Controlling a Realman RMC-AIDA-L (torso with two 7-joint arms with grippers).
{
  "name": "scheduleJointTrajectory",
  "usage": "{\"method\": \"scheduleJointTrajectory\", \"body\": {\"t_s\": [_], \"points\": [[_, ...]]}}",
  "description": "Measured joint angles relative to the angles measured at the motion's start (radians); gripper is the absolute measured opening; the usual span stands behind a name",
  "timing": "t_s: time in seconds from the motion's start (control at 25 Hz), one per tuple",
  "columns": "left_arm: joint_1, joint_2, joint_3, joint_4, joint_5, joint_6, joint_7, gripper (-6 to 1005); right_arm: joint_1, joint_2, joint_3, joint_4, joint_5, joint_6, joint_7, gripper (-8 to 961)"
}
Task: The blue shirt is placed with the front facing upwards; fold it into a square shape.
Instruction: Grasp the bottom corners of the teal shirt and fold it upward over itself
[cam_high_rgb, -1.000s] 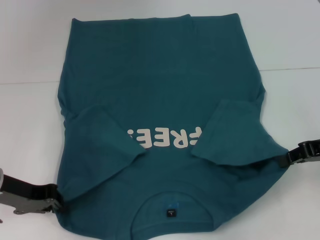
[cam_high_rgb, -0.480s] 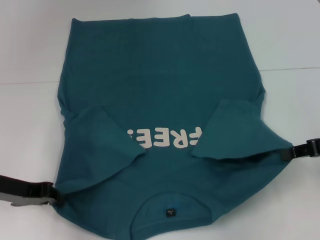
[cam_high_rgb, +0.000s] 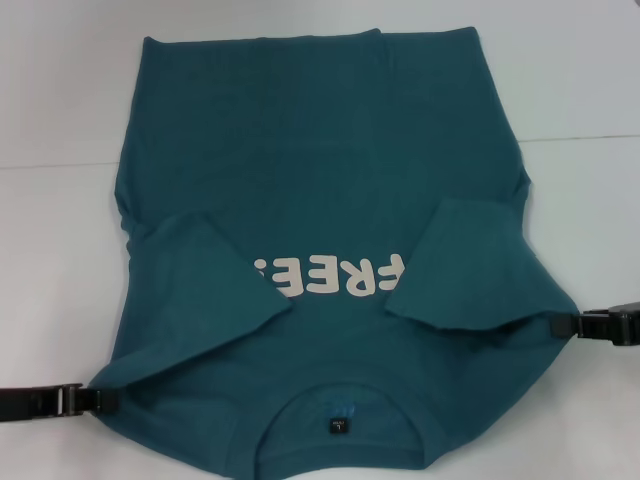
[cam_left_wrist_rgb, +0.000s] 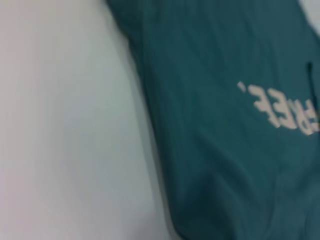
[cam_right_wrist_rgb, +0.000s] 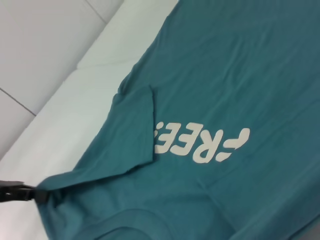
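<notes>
blue shirt (cam_left_wrist_rgb: 220, 150), cream lettering (cam_left_wrist_rgb: 280, 107), white table (cam_left_wrist_rgb: 65, 125)

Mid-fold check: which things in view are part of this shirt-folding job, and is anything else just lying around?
Part of the job:
- blue shirt, front up, both sleeves folded in over the chest
- left gripper at the shirt's left shoulder edge
- right gripper at its right shoulder edge

Just there:
- white table under the shirt; no loose items on it

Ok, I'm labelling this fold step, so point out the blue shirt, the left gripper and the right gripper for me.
blue shirt (cam_high_rgb: 320, 140): head view, on the bare back half of its body.
left gripper (cam_high_rgb: 100, 400): head view, at its tip by the shirt's shoulder edge.
right gripper (cam_high_rgb: 556, 324): head view, at its tip by the opposite shoulder edge.
</notes>
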Motion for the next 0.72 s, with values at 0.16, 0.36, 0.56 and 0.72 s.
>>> {"method": "scheduleJointTrajectory", "body": {"t_s": [0.16, 0.36, 0.56, 0.72], "points": [[0.033, -0.008, -0.039, -0.016, -0.042, 0.006, 0.127, 51, -0.028, 0.018, 0.010, 0.008, 0.001, 0.031, -0.088, 49], [0.051, -0.011, -0.080, -0.054, -0.059, 0.006, 0.241, 50, -0.068, 0.047, 0.046, 0.012, 0.003, 0.041, -0.242, 47], [0.066, -0.012, -0.118, -0.075, -0.085, 0.027, 0.371, 50, -0.092, 0.052, 0.090, 0.042, 0.005, 0.021, -0.406, 47], [0.075, -0.010, -0.157, -0.075, -0.109, 0.076, 0.444, 50, -0.107, 0.038, 0.145, 0.108, 0.014, -0.030, -0.535, 48]]}}
